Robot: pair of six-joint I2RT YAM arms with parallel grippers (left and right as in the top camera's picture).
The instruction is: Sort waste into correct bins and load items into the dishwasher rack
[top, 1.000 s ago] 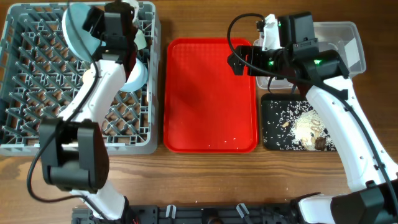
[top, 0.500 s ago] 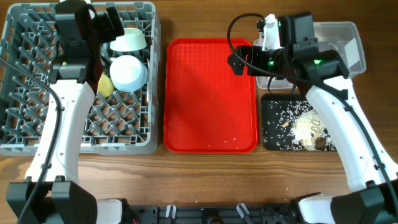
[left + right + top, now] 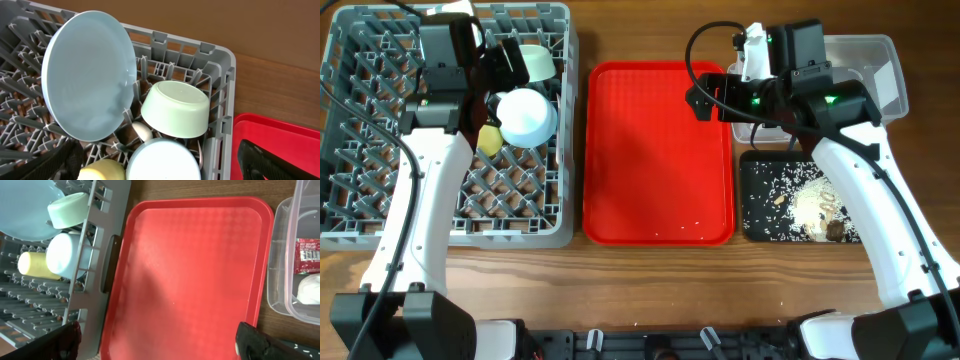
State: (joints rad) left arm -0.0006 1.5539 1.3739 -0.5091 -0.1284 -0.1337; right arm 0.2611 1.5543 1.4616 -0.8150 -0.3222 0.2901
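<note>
Hovering above the far right corner of the rack (image 3: 360,215), the left gripper (image 3: 508,65) is seen with its jaws spread wide and nothing between them. The plate (image 3: 90,75) is stood on edge, tilted, among the pegs. Just beside it the green bowl (image 3: 175,107) is tipped over, its base showing. Nearer the wrist camera the blue bowl (image 3: 162,162) is set upside down, with the cup (image 3: 102,170) just beside it. A cream utensil end (image 3: 142,131) is glimpsed between the bowls; fork or spoon cannot be told. The right gripper (image 3: 705,98) is held over the far right edge of the red tray (image 3: 655,150), jaws likewise wide and empty. The sachet (image 3: 307,255) and tissue (image 3: 310,287) are seen inside the tub (image 3: 885,60). Rice (image 3: 815,205) with brown bits is heaped in the black tray (image 3: 748,232).
</note>
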